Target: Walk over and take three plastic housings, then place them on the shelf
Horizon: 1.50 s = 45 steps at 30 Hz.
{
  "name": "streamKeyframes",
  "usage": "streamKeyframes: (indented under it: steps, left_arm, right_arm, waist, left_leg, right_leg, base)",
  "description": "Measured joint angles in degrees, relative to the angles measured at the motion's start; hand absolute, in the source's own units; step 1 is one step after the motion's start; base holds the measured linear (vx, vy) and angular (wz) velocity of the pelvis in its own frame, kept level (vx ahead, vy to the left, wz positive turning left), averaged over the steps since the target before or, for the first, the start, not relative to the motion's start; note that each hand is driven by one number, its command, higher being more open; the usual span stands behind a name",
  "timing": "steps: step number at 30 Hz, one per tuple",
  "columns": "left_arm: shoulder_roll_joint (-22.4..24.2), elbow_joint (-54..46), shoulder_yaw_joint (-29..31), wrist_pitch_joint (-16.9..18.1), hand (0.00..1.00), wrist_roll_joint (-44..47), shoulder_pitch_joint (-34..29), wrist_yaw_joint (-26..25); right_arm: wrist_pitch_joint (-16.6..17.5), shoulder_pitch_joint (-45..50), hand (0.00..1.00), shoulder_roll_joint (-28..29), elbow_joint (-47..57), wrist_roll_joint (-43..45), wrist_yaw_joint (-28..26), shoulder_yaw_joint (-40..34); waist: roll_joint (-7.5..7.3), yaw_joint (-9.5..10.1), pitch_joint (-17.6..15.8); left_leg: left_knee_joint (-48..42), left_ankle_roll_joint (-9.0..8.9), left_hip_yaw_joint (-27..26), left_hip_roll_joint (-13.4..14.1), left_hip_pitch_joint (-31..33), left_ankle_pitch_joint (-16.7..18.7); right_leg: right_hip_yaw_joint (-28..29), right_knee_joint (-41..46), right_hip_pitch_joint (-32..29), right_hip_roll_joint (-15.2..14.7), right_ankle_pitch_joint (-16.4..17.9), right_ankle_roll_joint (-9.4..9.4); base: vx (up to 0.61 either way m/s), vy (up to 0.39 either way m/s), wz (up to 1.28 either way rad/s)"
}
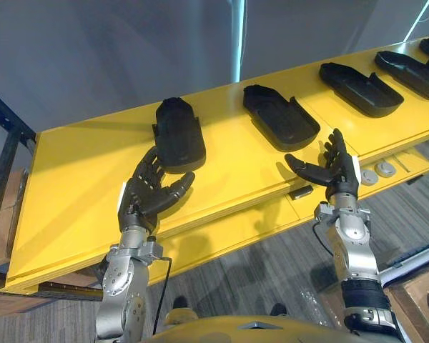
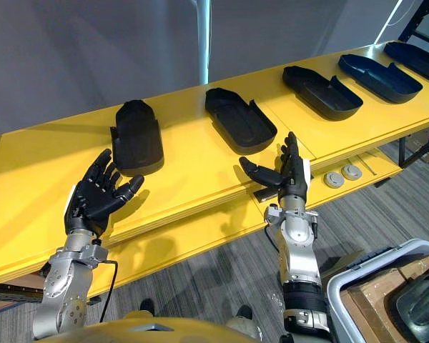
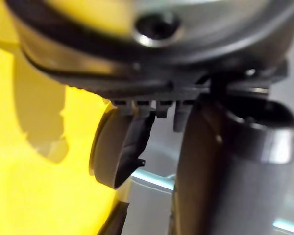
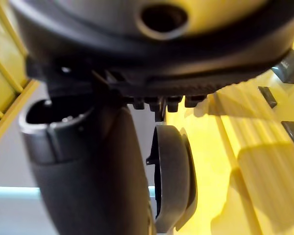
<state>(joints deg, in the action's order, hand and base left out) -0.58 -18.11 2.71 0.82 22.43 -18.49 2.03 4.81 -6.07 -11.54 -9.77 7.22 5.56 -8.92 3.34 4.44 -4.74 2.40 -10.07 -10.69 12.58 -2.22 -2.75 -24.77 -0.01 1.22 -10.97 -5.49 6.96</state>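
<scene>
Fingers [image 1: 150, 168] of the left hand [image 1: 144, 194] are spread and near straight, palm facing inward over the yellow bench [image 1: 71, 179], holding nothing. Right hand [image 1: 337, 175] is open too, with straight fingers and the thumb out sideways, empty.

Just past the left fingertips lies the nearest housing [image 1: 179, 134], black, hollow side up. It is well below the tips; no contact. Ahead of the right fingertips, a little apart, sits the second housing [image 1: 280, 116], hollow side up. Further beyond those fingers, more housings [image 1: 360, 88] sit in a row along the bench, hollow up.

Handling, as a judgement:
- Thin moulded plastic shells, so probably light and stiff.
- The smooth matte skin may slip under hard fingers, and the walls may flex if squeezed.
- Best hold looks to be across the narrow width, thumb on one long side wall and fingers on the other.
- As they lie hollow up, pinching the rim wall should also work.

No housing is in either hand.
</scene>
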Motion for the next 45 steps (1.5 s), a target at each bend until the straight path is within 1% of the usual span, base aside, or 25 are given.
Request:
streamKeyframes:
  steps: [2,9,14,18,22,25,31,42,44,45]
  left_arm:
    - [0.0,0.0,-0.1,-0.1,1.00,0.0,0.0,0.0]
    - [0.0,0.0,-0.1,-0.1,1.00,0.0,0.0,0.5]
    - [-0.2,0.0,-0.6,-0.2,1.00,0.0,0.0,1.0]
    - [-0.3,0.7,-1.2,-0.5,1.00,0.0,0.0,1.0]
    - [-0.3,0.8,-2.3,-0.9,1.00,0.3,0.0,1.2]
    - [-0.3,0.8,-2.7,-0.9,1.00,2.1,0.0,1.8]
    - [-0.7,0.8,-4.4,-0.9,1.00,2.4,0.0,2.0]
    - [-1.6,0.8,-5.0,-1.0,1.00,2.5,-0.1,2.2]
    - [-1.6,0.8,-5.0,-0.9,1.00,2.5,-0.1,2.3]
    - [-1.6,0.8,-5.0,-0.9,1.00,2.5,-0.1,2.2]
  right_arm:
    - [0.9,-0.5,1.00,0.0,-1.2,0.0,0.0,0.2]
    - [1.1,-1.5,1.00,0.0,-2.1,0.5,-0.1,1.9]
    - [1.7,-1.6,1.00,-0.1,-3.6,1.0,-0.1,2.9]
    - [1.9,-2.2,1.00,-0.3,-4.4,1.0,0.0,4.0]
    - [2.1,-3.9,1.00,-2.0,-6.7,1.0,0.2,6.0]
    - [2.2,-4.6,1.00,-2.1,-7.7,1.0,1.2,6.7]
    - [2.3,-6.4,1.00,-2.2,-9.8,1.0,2.3,7.2]
    - [1.9,-6.5,1.00,-2.3,-9.3,-0.4,4.6,7.2]
    - [0.1,-5.1,1.00,-2.2,-4.3,-1.4,4.9,7.1]
    - [-0.3,-4.5,1.00,-2.2,-2.1,-1.4,4.9,7.1]
  waist:
    - [-0.06,-0.01,0.0]
    - [-0.20,0.01,0.1]
    - [-1.08,0.04,0.8]
    - [-0.97,0.15,0.9]
    - [-0.93,0.27,0.9]
    - [-0.75,0.32,1.0]
    - [-0.46,0.46,1.2]
    - [0.03,1.29,1.5]
    - [0.16,1.52,1.4]
    - [0.21,1.56,1.4]
  left_leg:
    - [0.0,0.01,0.2,0.0,0.1,-0.1]
    - [0.2,0.08,0.9,0.0,0.5,-0.6]
    - [0.8,0.11,1.7,0.0,0.8,-1.2]
    - [0.8,0.12,1.9,0.0,0.8,-1.3]
    - [0.8,0.20,2.1,0.0,0.8,-1.5]
    - [0.8,0.19,2.4,0.0,0.9,-1.6]
    - [0.7,0.18,3.1,0.0,1.3,-1.8]
    - [0.9,0.19,3.0,0.0,1.1,-1.9]
    - [1.0,0.16,2.4,0.0,0.7,-1.9]
    - [1.0,0.15,2.2,0.0,0.7,-1.9]
  right_leg:
    - [-0.1,0.0,0.0,0.0,0.0,0.00]
    - [-0.7,0.1,0.0,0.0,0.0,-0.01]
    - [-1.5,0.0,0.1,0.0,0.0,-0.02]
    - [-1.7,0.0,0.2,0.0,0.0,-0.02]
    - [-1.9,0.0,0.3,0.0,0.0,-0.04]
    - [-2.2,0.0,0.4,0.0,0.0,-0.07]
    - [-3.1,0.0,0.7,0.0,0.1,-0.16]
    - [-2.7,0.0,0.6,0.0,0.1,-0.13]
    - [-2.1,0.0,0.5,0.0,0.0,-0.05]
    - [-1.9,0.0,0.4,0.0,0.0,-0.03]
  base:
    - [-0.01,0.003,0.05]
    - [-0.01,0.002,0.05]
    - [0.00,0.000,0.07]
    - [0.00,0.002,0.02]
    - [0.00,0.000,0.00]
    - [-0.01,0.002,0.04]
    - [-0.01,0.001,0.06]
    - [0.00,0.001,-0.01]
    - [0.00,0.001,-0.11]
    - [0.00,0.003,-0.15]
